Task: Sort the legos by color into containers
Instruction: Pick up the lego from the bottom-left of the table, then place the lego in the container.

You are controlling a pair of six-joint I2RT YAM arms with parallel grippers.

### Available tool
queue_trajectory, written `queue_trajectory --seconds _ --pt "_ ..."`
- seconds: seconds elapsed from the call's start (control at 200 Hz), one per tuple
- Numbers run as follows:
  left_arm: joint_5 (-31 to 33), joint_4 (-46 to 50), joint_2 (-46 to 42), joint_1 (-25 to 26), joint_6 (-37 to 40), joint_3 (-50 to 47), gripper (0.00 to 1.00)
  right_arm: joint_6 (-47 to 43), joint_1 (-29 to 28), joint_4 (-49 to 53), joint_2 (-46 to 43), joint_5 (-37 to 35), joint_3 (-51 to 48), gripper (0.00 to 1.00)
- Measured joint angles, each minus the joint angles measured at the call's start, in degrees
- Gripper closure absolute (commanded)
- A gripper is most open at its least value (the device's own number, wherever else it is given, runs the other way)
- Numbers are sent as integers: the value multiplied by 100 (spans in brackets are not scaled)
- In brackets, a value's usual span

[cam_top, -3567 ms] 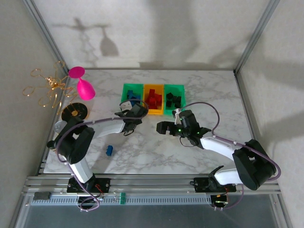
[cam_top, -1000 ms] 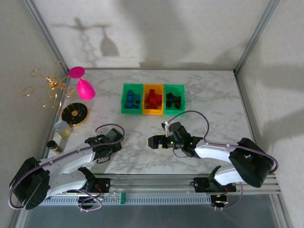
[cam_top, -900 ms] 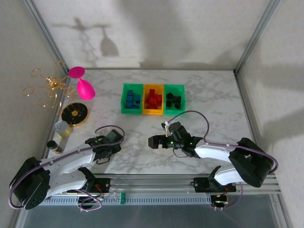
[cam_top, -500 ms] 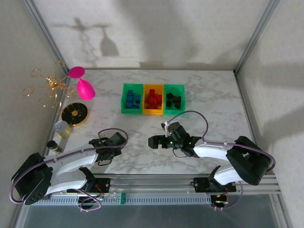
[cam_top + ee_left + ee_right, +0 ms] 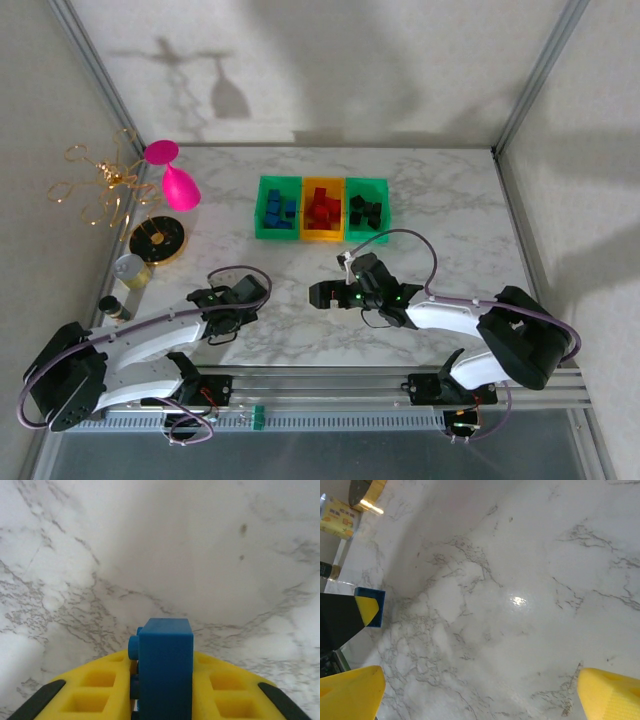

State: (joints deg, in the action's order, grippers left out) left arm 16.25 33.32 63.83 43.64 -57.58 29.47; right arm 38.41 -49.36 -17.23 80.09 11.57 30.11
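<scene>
The left arm has drawn back from the bins [image 5: 322, 238] toward the near edge of the table [image 5: 440, 200]. Its left gripper [image 5: 250, 296] is now clamped on the blue brick [image 5: 165, 665], which had lain loose near that edge. The right gripper [image 5: 318, 294] has slid nearer the same edge and a little leftward.
</scene>
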Motion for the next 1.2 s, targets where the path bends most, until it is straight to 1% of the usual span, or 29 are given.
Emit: queue_trajectory --seconds 0.11,0.205,0.33,0.476,0.576,0.826,0.966,1.016,1.121,1.196 --pt "42 39 -74 7 79 295 90 11 76 61 -184 0 2 1" --pt "175 107 -70 11 212 684 90 68 278 120 -450 -2 2 2" --pt "448 122 256 11 514 1480 90 85 595 249 -787 -103 2 1" --pt "678 -57 1121 -76 960 2549 90 81 925 560 -1137 -223 7 1" --pt "741 -243 1788 -225 1276 3161 90 66 1176 769 -1429 -354 11 1" --pt "737 -627 3329 -802 1963 4360 89 57 1753 1250 -2048 -422 103 1" --pt "715 -774 4225 -1128 2330 5075 89 39 1969 1261 -2118 -304 103 1" --pt "715 -785 4566 -1215 2455 5401 87 37 2015 1263 -2111 -262 103 2" --pt "715 -809 5147 -1327 2662 5965 80 39 2063 1257 -2107 -212 101 2" --pt "688 -798 5423 -1386 2750 6249 73 35 2094 1252 -2109 -146 96 1"
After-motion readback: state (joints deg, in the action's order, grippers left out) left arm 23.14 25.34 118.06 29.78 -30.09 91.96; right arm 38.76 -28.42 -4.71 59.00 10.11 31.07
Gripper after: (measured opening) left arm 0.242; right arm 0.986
